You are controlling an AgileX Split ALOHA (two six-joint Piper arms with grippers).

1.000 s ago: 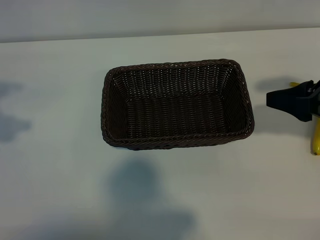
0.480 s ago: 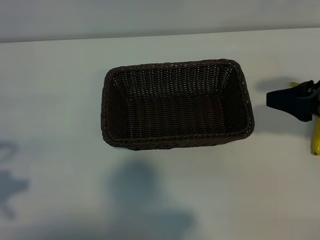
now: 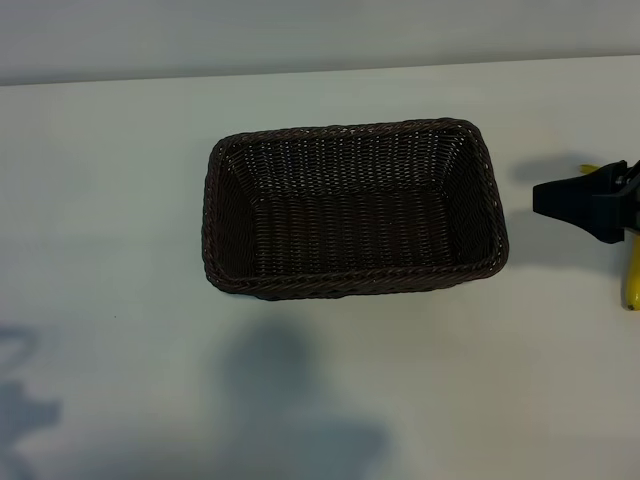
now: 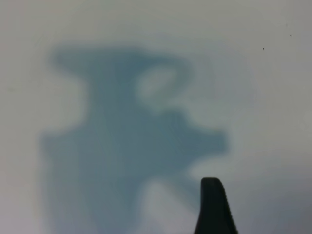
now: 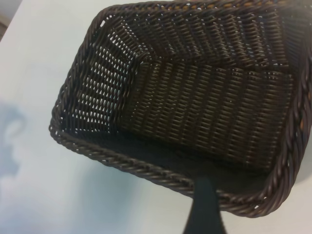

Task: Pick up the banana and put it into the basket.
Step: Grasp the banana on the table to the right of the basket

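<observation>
From where I sit, the left gripper [image 4: 214,204] shows only one dark fingertip over bare white table [image 3: 110,200]; I can't see its spread, though it reads as open with nothing in it. The dark brown wicker basket [image 3: 215,220] sits mid-table, empty. At the far right edge the right gripper [image 3: 580,200] stands with jaws apart, and the yellow banana [image 3: 632,285] lies just beside and partly under it, probably not pinched. Its wrist camera shows the basket's interior, no banana.
</observation>
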